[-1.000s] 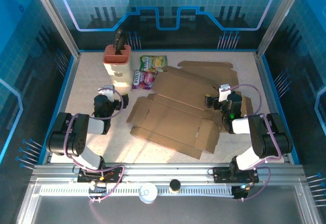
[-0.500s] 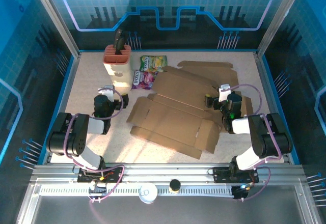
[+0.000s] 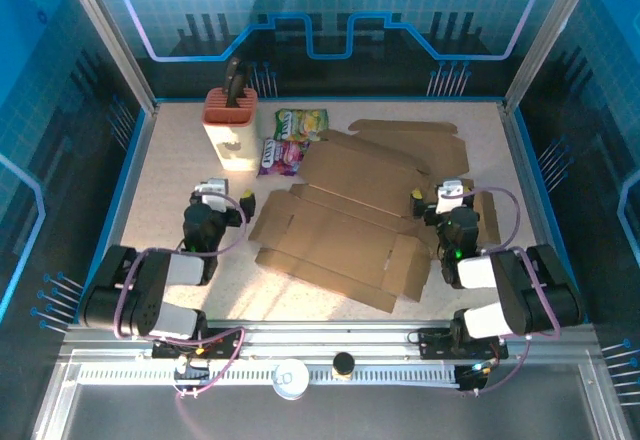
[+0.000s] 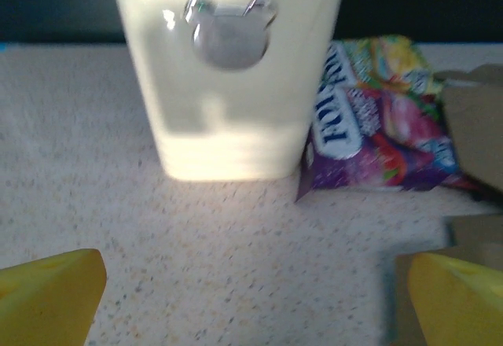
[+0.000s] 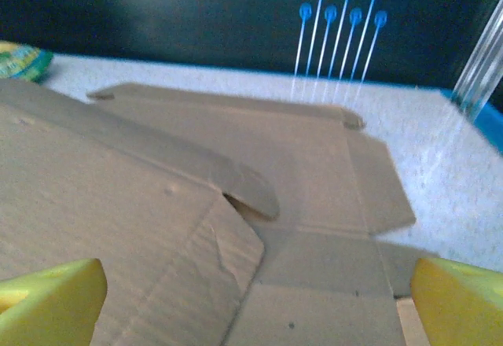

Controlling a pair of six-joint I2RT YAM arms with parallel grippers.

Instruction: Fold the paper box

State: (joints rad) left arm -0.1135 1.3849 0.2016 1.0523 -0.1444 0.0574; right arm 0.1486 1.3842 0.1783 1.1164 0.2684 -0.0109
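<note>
The paper box (image 3: 345, 235) lies as flat, unfolded brown cardboard across the middle of the table, flaps spread; a second flat sheet (image 3: 400, 150) overlaps it toward the back right. My left gripper (image 3: 222, 198) hovers over the table left of the cardboard, open with nothing between its yellow fingertips (image 4: 51, 299). My right gripper (image 3: 440, 198) hovers over the cardboard's right part, open and empty too. In the right wrist view the cardboard panels (image 5: 157, 204) and a curved tab lie just ahead of the wide-set yellow fingertips (image 5: 460, 303).
A cream holder (image 3: 230, 125) with an orange top and black handle stands at the back left, seen close in the left wrist view as the holder (image 4: 228, 71). Two snack packets (image 3: 290, 140) lie beside it; one purple packet (image 4: 385, 130). Blue walls ring the table.
Both arms have pulled back a little toward the near edge; the left gripper now sits farther from the cream holder. The cardboard has not moved.
</note>
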